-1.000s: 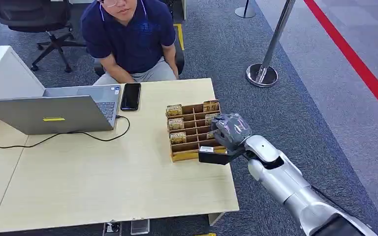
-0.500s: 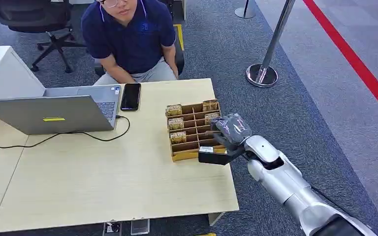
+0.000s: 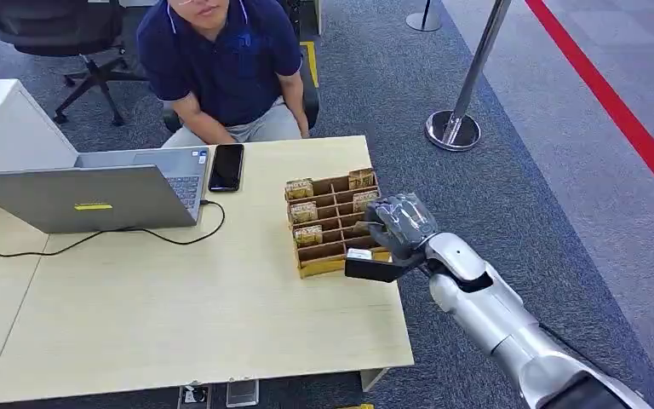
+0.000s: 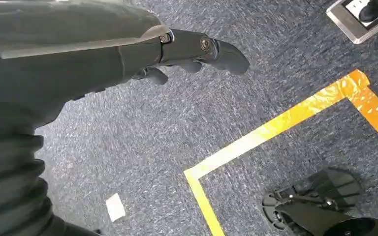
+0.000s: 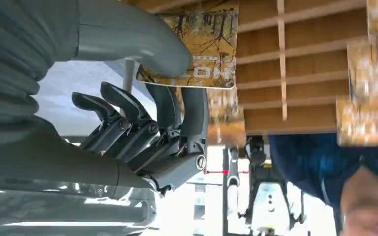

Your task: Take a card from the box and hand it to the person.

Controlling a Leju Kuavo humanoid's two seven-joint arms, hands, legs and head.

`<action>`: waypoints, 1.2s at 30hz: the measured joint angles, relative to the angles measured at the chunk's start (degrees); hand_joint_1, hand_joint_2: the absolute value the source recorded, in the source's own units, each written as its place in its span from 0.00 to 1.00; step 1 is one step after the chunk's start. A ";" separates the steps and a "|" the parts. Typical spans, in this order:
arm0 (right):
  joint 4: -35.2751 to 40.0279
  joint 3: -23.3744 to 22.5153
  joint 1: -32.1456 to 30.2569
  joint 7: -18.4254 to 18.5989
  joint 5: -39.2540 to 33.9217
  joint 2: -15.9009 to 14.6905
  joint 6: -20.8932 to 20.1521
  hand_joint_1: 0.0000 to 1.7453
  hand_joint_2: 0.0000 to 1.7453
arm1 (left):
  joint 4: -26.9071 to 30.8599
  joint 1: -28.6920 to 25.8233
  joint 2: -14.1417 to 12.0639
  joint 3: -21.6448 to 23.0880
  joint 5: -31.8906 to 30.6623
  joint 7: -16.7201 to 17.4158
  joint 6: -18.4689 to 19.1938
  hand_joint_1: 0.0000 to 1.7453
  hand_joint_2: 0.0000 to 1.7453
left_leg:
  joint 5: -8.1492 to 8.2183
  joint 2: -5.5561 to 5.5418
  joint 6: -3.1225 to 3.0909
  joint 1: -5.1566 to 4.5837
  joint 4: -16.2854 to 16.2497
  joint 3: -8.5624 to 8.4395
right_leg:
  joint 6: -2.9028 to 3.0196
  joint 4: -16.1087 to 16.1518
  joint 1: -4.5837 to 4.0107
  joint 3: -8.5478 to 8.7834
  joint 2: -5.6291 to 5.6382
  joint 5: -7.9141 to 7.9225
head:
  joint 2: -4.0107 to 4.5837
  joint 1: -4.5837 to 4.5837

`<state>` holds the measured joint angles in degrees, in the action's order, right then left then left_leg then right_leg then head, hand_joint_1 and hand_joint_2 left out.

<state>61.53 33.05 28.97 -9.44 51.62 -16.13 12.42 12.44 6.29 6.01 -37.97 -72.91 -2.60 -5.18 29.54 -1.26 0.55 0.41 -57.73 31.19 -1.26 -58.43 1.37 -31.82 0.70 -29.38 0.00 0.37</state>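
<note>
A wooden box (image 3: 324,267) with several slots stands near the right edge of the table, with cards (image 3: 299,188) upright in it. My right hand (image 3: 398,223) is over the box's right side. In the right wrist view, this right hand (image 5: 142,98) pinches a card (image 5: 204,44) printed with autumn trees, thumb on one face and fingers on the other, just by the box's slots (image 5: 300,59). The person (image 3: 221,60) sits at the far side of the table in a dark blue shirt. My left hand (image 4: 202,49) hangs over carpet, holding nothing.
An open laptop (image 3: 94,192) with a black cable sits at the table's left, and a black phone (image 3: 226,166) lies beside it. A stanchion base (image 3: 453,128) stands on the carpet to the right. Yellow floor tape (image 4: 275,128) runs below the left hand.
My right hand has risen slightly at the box's right side. The person has shifted a little to the left.
</note>
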 joint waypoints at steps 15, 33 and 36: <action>7.83 -7.69 0.93 -2.10 -4.15 -1.20 4.70 1.00 1.00 | 0.00 0.13 0.00 0.00 -0.15 -0.55 0.02 0.00 1.00 | 0.00 0.00 0.00 0.00 -0.01 0.00 | 0.00 0.00 0.00 0.00 0.00 0.00 | 0.00 -0.02; 2.82 -9.90 3.87 -8.39 -6.89 9.37 12.41 1.00 1.00 | 0.00 1.15 0.24 0.00 -0.26 0.09 0.37 0.00 1.00 | -0.01 0.01 0.02 0.00 0.02 0.00 | 0.00 -0.05 -0.01 -0.01 0.01 0.00 | 0.00 -0.02; 0.48 -9.92 5.19 -7.93 -5.35 11.67 14.36 1.00 1.00 | 0.00 1.17 0.24 0.00 -0.28 0.37 0.39 0.00 1.00 | -0.01 0.00 0.02 0.00 0.02 0.00 | 0.00 -0.05 -0.01 -0.01 0.01 0.00 | 0.00 -0.09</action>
<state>62.00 23.12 34.16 -17.38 46.27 -4.46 26.78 12.44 7.45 6.25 -37.97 -73.20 -2.23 -4.79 29.53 -1.25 0.57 0.42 -57.71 31.20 -1.25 -58.48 1.36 -31.83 0.70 -29.38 0.00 0.28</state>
